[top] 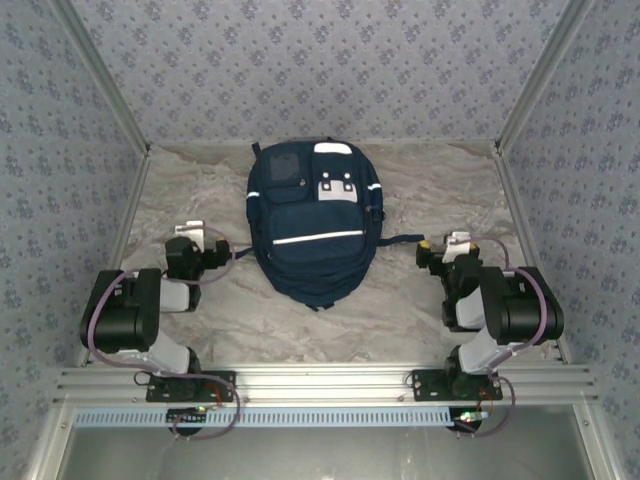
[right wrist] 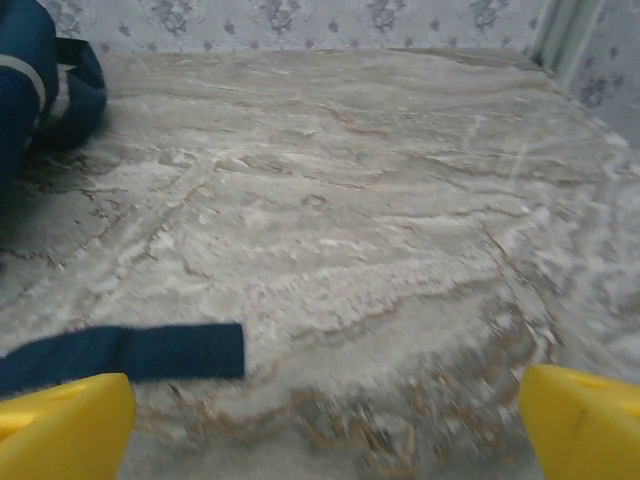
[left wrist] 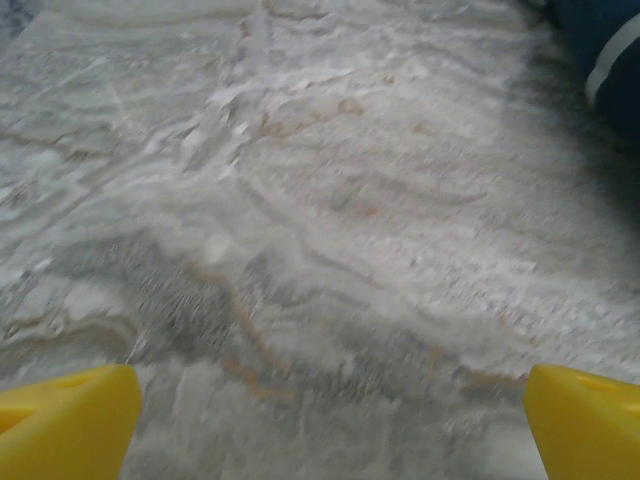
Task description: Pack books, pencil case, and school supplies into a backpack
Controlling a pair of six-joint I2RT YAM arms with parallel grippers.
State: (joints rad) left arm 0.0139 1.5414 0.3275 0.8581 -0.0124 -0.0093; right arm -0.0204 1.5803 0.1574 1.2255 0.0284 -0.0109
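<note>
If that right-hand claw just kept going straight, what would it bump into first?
Probably the marble table, since the right gripper, jaws open, seems angled down at it. The backpack strap lies ahead of one finger and might get brushed.

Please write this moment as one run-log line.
backpack: lying flat, untouched | left gripper: open, empty | right gripper: open, empty, near strap

Navy backpack (top: 310,225) lies flat, front pocket uppermost, at centre of marble table (top: 400,320). Left gripper (top: 205,245) and right gripper (top: 440,250) flank it.
</note>
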